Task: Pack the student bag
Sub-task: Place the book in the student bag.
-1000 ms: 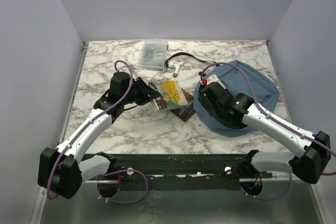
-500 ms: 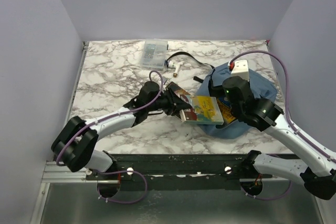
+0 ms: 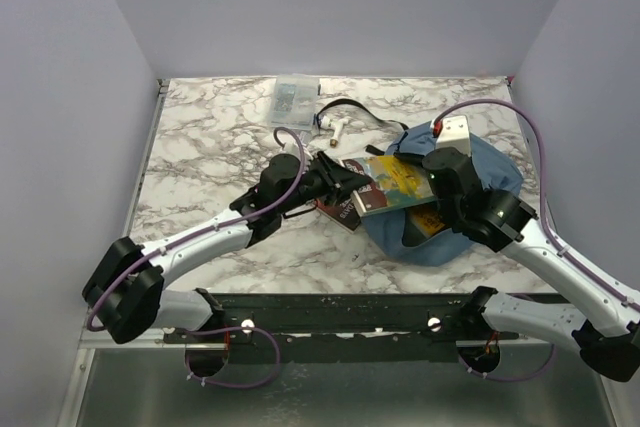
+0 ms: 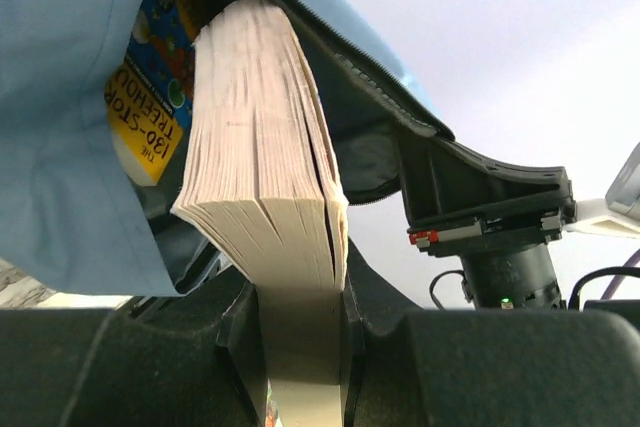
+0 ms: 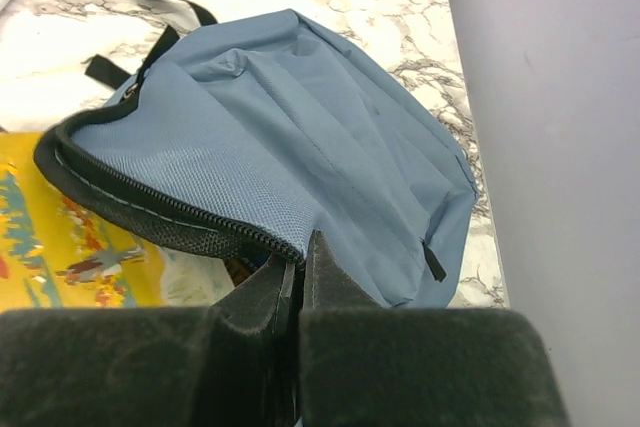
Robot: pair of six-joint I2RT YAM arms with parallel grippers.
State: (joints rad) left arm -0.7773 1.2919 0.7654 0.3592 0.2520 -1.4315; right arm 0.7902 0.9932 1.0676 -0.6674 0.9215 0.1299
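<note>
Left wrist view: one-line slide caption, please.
Left gripper holds a thick book partway into the open student bag, yellow book already inside.

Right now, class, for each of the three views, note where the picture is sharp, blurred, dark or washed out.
Top external: even, soft light, the marble table sharp, shadows faint. Left wrist: the book crisp at its page edges, the left gripper a dark blur below, the wall behind washed out. Right wrist: the student bag sharp, the right gripper black and out of focus.
</note>
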